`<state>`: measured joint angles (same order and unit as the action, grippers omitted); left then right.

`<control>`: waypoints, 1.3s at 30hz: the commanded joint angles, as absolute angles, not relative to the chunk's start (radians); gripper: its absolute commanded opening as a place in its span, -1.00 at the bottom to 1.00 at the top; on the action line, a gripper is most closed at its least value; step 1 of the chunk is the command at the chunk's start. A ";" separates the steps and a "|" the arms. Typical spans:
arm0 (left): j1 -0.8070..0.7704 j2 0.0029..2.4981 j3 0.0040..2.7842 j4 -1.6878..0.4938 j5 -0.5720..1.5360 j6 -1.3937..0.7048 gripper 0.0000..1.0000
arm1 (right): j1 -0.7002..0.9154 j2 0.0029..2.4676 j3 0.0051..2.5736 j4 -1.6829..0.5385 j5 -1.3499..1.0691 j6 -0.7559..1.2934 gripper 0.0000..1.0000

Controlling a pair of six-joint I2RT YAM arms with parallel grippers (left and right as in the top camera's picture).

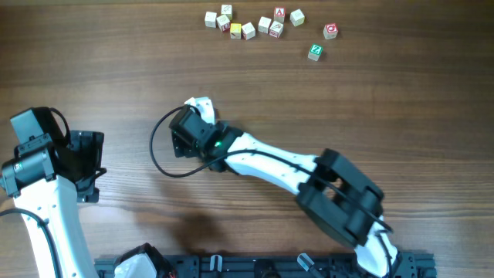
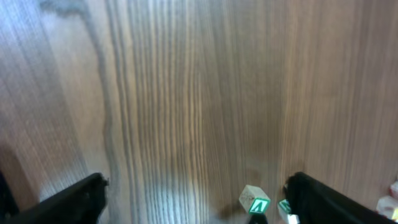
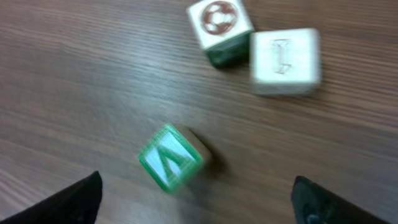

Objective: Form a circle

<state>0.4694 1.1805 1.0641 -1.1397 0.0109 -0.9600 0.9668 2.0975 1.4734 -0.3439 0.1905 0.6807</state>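
We are looking past the right gripper (image 3: 196,185), whose two dark fingers (image 3: 68,202) are standing wide apart at the lower corners of its wrist view and gripping nothing. Ahead of them, on the brown wood-grain table (image 3: 74,74), we are finding the group of three small pale wooden letter cubes (image 3: 267,59). The green-printed cube (image 3: 171,155) is lying tilted, touching neither finger and apart from the other two. Those two are touching each other: a cube with a brown-red round print (image 3: 219,22) and a pale cube with a thin I-like mark (image 3: 286,56). All three are showing blurred. The green one's green print could be an A or a V, and we are not managing to tell which.

The left gripper (image 2: 198,183) is hanging wide open and empty, with a small green-printed cube (image 2: 254,202) cut off at that view's lower edge.

From overhead, only a pale patch (image 1: 199,103) is showing at the tip of the white right arm (image 1: 278,166), too small to make out. A loose scatter of other letter cubes (image 1: 265,25) is lying along the far edge, their letters mostly too small to read.
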 commanded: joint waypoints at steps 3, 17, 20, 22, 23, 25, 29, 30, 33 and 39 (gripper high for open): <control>0.353 1.186 1.064 -1.071 0.085 -0.701 0.66 | 0.825 1.854 1.475 -0.477 0.269 0.684 0.99; 0.042 1.436 0.944 -0.662 0.300 -0.140 0.91 | 0.440 1.817 1.394 -0.592 -0.068 0.575 1.00; -0.009 1.502 0.944 -0.616 0.277 -0.005 0.84 | 0.440 1.839 1.375 -0.519 -0.069 0.579 0.99; -0.028 1.537 0.944 -0.619 0.242 0.060 1.00 | 0.440 1.858 1.366 -0.474 -0.069 0.580 0.99; -0.036 1.554 0.944 -0.623 0.218 0.076 1.00 | 0.440 1.868 1.363 -0.453 -0.069 0.579 1.00; -0.049 1.592 0.944 -0.619 0.197 0.076 1.00 | 0.440 1.909 1.359 -0.406 -0.068 0.579 0.99; -0.049 1.634 0.944 -0.616 0.184 0.102 1.00 | 0.440 1.987 1.359 -0.348 -0.069 0.579 0.99; -0.049 1.639 0.943 -0.616 0.181 0.125 1.00 | 0.440 2.008 1.359 -0.333 -0.071 0.583 0.99; -0.049 1.650 0.930 -0.597 0.181 0.151 0.96 | 0.437 2.024 1.359 -0.315 -0.084 0.613 1.00; -0.049 1.665 0.876 -0.533 0.150 0.154 0.85 | 0.436 2.024 1.359 -0.295 -0.068 0.613 0.99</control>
<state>-0.0452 1.6428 0.9085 -0.5549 0.1825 0.1280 0.4366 2.0178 1.3560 -0.2985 -0.0708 0.6022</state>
